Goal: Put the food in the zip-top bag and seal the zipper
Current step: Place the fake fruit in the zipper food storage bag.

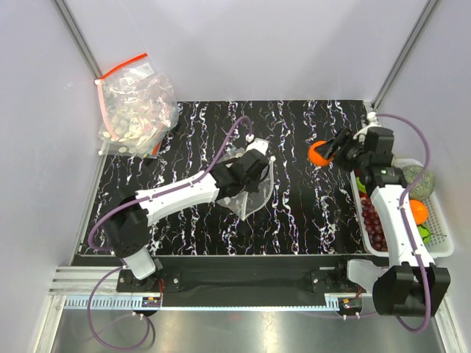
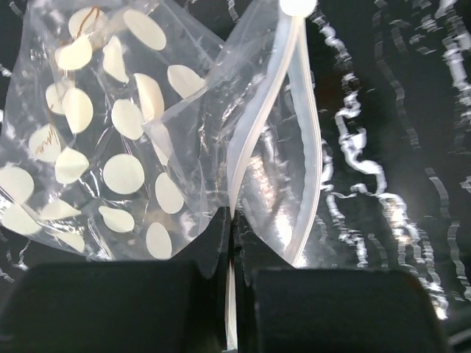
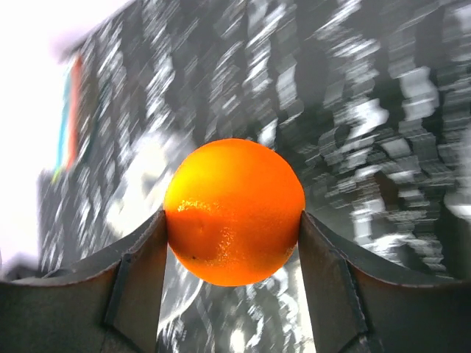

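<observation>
Two grippers, two jobs. Left gripper (image 2: 231, 220) is fully closed, pinching one lip of the zip-top bag (image 2: 110, 147) right at the zipper (image 2: 261, 118). With the thin film clamped between the fingers, that lip stands up and the other strip bows away, so the mouth gapes in a wedge. Reads as a fixture: it props the opening for the other arm. The bag is mid-counter (image 1: 309, 220), its spotted body crumpled on the marbled surface. Can't tell if the wedge is wide enough for the fruit. Right gripper (image 3: 233, 220) is spread wide around an orange (image 3: 234, 191), a finger touching each flank at the widest line, so the hold is centred. It looks raised off the counter, right of the bag and apart from it, between the bag and the white basket (image 1: 441, 243) with grapes (image 1: 374, 220) and other food. My read: transport step, nothing bagged yet, zipper unsealed. Next move needs the orange lined up with the gap, not the pinched lip. Risks: the film folds shut, or the orange pushes the bag out of the pinch. The heap of red-strip bags (image 1: 136, 103) sits in the far-left corner, clear of the path.
</observation>
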### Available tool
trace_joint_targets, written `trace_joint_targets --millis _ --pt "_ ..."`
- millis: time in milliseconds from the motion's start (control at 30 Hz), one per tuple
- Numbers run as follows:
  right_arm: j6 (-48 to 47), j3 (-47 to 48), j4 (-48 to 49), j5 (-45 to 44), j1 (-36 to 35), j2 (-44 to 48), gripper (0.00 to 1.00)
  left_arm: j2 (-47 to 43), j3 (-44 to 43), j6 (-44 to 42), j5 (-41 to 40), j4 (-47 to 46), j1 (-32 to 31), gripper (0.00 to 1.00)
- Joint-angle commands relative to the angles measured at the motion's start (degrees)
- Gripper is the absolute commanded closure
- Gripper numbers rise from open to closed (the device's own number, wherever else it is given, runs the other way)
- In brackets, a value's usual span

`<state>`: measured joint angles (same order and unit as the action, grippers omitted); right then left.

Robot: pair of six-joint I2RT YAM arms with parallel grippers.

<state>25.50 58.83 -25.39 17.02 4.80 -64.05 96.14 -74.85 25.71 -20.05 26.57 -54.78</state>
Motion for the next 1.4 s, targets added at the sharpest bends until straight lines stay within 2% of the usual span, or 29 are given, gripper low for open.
trace_joint_targets --millis 0,100,433,667,1000,1367 --pt "2.4 -4.7 9.2 7.7 -4.3 2.6 0.62 0.6 -4.9 2.1 3.6 0.4 0.0 1.0" --pt "5.7 -11.7 16.9 10.6 -8.0 3.8 0.62 1.5 -7.9 3.9 4.5 2.0 0.0 1.0" --pt "7.5 -18.7 29.1 14.0 -17.9 6.5 0.61 6.8 -17.3 6.8 6.4 5.7 0.0 1.0" --pt "6.1 -20.6 27.9 13.4 -18.4 7.6 0.61 8.5 -21.0 8.4 5.9 7.5 0.0 1.0" --pt "7.0 -26.7 31.7 12.3 -18.4 7.8 0.61 4.3 -19.3 9.6 8.4 6.4 -0.1 1.0" --pt "8.0 -26.1 32.7 5.8 -22.5 5.1 0.59 -0.2 -15.6 10.0 13.6 3.1 -0.1 1.0"
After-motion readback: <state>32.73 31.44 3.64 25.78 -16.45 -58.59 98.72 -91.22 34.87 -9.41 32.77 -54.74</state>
